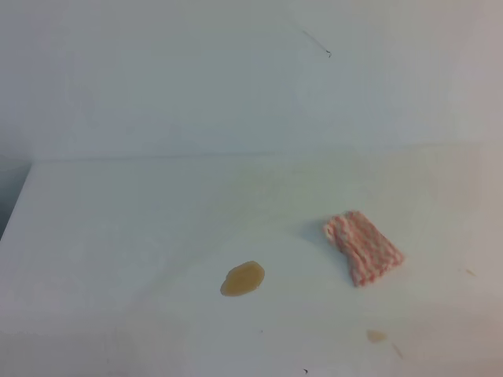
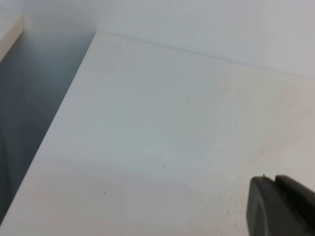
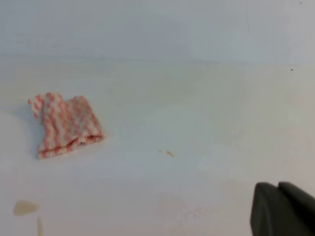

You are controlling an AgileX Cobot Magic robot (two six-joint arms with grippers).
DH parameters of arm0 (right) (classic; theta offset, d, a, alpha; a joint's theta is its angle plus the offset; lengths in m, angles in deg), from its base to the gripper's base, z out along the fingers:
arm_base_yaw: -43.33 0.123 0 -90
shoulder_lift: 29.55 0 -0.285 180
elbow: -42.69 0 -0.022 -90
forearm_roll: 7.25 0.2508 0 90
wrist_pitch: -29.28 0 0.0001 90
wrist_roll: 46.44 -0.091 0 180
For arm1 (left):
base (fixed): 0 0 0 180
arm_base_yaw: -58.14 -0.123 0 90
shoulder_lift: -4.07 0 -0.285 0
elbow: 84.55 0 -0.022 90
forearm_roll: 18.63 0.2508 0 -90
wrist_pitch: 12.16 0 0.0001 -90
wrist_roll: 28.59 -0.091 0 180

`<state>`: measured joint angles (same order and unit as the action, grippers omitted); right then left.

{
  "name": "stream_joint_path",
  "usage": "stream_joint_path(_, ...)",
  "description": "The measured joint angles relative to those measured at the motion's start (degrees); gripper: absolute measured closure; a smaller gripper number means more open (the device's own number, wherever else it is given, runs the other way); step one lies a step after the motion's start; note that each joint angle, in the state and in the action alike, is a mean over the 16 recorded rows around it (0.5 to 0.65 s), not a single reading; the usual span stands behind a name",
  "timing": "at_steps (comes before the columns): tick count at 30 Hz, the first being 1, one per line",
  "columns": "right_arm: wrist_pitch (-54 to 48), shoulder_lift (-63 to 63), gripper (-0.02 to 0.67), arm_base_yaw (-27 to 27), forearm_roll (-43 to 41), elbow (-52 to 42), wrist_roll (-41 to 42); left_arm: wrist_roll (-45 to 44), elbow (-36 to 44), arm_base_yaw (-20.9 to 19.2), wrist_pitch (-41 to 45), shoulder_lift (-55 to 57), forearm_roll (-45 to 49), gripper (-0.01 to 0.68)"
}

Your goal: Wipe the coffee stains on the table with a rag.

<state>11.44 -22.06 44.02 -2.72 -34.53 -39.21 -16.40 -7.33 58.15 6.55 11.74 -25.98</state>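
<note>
Right pincer (image 3: 279, 209) pressed together, empty; rag (image 1: 362, 247) lies beside coffee stains (image 1: 242, 278)

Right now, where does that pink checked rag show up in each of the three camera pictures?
Exterior high: the rag lies right of centre on the table, with the big coffee stain to its lower left.
Left wrist: not in it; only bare table and a dark claw tip.
Right wrist: rag at the left, midway up.
Shared landmark: the small tan spot below the rag, seen again bottom left in the right wrist view.
</note>
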Motion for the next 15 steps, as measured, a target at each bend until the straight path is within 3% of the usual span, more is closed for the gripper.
stream_joint_path(7,2.03,0.0,0.652,0.0,0.66,0.0,-0.07,0.0,0.0,0.0,-0.06,0.12,0.0,0.674)
stream_joint_path(15,11.54,0.01,0.652,0.0,4.16,0.0,-0.2,0.0,0.0,0.0,-0.12,0.12,0.0,0.674)
